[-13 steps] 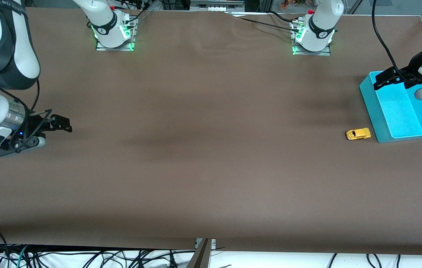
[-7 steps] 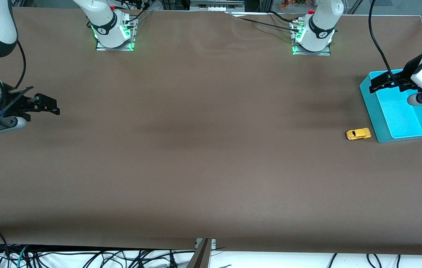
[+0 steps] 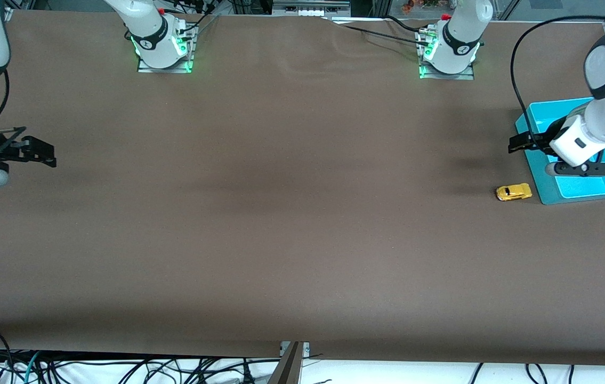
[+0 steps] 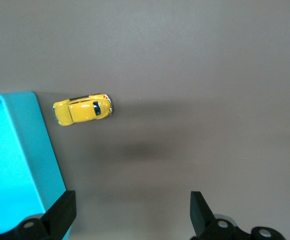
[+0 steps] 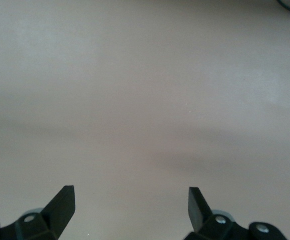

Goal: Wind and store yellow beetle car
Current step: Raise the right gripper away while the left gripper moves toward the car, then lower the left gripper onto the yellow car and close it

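Observation:
The yellow beetle car point(image 3: 514, 192) rests on the brown table just beside the teal bin point(image 3: 542, 184), at the left arm's end. In the left wrist view the car point(image 4: 82, 110) lies ahead of the fingers, next to the bin's corner point(image 4: 14, 160). My left gripper point(image 3: 518, 144) hangs open and empty over the bin's rim, a short way from the car; the wrist view shows the gripper point(image 4: 132, 212) with only table between its fingers. My right gripper point(image 3: 41, 152) waits open and empty at the right arm's end, and its own view shows the gripper point(image 5: 131, 205) over bare table.
The teal bin has nothing in it. Both arm bases point(image 3: 162, 45) stand along the table edge farthest from the front camera. Loose cables point(image 3: 121, 368) lie below the nearest edge. The brown cloth covers the whole table.
The left gripper has swung from over the bin's inside to its rim, closer to the car. The right gripper has drawn back toward its end of the table. The car has not moved.

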You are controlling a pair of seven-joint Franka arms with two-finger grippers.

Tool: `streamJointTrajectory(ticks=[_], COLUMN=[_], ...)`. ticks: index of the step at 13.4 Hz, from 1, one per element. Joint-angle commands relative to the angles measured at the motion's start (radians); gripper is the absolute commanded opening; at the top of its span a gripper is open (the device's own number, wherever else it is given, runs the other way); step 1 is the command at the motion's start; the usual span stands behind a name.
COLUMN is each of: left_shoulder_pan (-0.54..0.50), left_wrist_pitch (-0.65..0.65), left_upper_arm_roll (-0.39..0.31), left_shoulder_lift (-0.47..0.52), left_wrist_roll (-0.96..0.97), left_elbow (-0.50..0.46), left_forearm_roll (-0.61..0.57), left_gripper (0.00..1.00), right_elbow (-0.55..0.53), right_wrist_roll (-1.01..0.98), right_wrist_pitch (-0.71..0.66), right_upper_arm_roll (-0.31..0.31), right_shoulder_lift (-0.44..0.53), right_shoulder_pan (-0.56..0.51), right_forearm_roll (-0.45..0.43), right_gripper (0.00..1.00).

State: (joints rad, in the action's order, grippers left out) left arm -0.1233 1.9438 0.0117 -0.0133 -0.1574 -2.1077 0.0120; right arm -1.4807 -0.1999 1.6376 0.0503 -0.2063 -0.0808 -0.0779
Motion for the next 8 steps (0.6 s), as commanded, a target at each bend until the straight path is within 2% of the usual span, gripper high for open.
streamJointTrajectory(ticks=[1, 6, 8], left_shoulder_pan=[-0.059, -0.091, -0.098], left_wrist_pitch=[0.157, 0.291, 0.364], left_upper_arm_roll=[0.007, 0.005, 0.005], left_shoulder_lift=[0.023, -0.074, -0.123], left_wrist_roll=[-0.175, -0.505, -0.601], left_elbow=[-0.144, -0.218, -0.218], left_forearm_roll=[-0.01, -0.024, -0.088], left_gripper=[1.0, 1.0, 1.0], right_elbow=[0.036, 0.036, 0.036], right_wrist_roll=[0.007, 0.002, 0.005], right_wrist_pitch=[-0.019, -0.036, -0.048], right_upper_arm_roll=[0.007, 0.005, 0.002], right_shoulder_lift=[-0.016, 0.028, 0.039], right_shoulder_pan=[-0.002, -0.002, -0.007], right_forearm_roll=[-0.01, -0.02, -0.019], right_gripper=[1.0, 1.0, 1.0])
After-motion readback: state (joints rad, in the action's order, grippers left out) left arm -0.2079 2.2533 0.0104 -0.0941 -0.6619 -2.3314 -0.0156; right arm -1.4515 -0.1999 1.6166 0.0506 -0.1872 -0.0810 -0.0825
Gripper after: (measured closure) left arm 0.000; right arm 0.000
